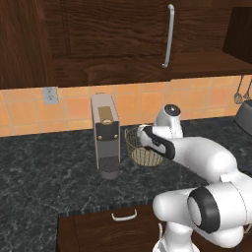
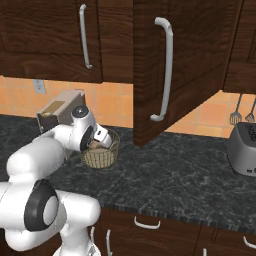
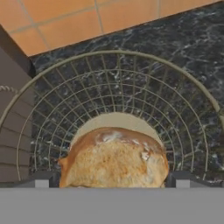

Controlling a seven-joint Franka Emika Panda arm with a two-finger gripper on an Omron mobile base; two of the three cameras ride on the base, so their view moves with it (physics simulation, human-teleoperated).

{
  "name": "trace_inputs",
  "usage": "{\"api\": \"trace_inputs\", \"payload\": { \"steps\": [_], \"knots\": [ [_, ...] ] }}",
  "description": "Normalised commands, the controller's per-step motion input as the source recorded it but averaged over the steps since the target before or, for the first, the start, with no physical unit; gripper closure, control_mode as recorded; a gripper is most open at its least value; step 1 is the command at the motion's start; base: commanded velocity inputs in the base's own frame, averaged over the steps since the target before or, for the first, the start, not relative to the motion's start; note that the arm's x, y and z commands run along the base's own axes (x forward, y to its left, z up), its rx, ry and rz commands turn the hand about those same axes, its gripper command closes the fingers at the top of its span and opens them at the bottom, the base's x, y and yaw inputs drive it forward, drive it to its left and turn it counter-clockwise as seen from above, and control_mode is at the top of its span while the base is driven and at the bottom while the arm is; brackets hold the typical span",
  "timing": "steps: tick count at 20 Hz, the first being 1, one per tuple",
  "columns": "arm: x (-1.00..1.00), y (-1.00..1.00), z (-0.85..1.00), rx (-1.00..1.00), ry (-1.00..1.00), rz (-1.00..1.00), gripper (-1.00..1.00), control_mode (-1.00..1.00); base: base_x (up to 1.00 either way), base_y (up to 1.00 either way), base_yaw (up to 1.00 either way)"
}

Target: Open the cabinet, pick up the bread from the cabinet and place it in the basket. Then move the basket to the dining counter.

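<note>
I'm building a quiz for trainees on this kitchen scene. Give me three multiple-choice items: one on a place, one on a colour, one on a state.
1. Where is the bread?
A. in the basket
B. on the toaster
C. in a drawer

2. What colour are the wall tiles?
A. blue
B. orange
C. white

3. How does the cabinet door stand?
A. shut
B. missing
C. swung open

Answers:
1 A: the hand view shows the roll held between the gripper fingers inside the basket.
2 B: orange tiles run behind the counter.
3 C: in the right base view the door juts out over the counter.
</note>
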Motion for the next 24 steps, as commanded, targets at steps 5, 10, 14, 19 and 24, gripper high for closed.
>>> {"api": "trace_inputs", "payload": {
  "steps": [5,10,14,19,24],
  "knots": [
    [0.39,0.10,-0.43,0.00,0.07,0.00,1.00,-1.00,0.00,0.00,0.00],
    [0.44,0.00,-0.46,0.00,0.00,0.02,1.00,-1.00,0.00,0.00,0.00],
    [0.30,0.01,-0.43,0.00,0.00,0.01,-1.00,-1.00,0.00,0.00,0.00],
    [0.05,0.02,-0.13,0.00,0.00,0.00,-1.00,-1.00,0.00,0.00,0.00],
    [0.00,0.01,0.24,0.00,0.00,0.00,-1.00,-1.00,0.00,0.00,0.00]
  ]
}}
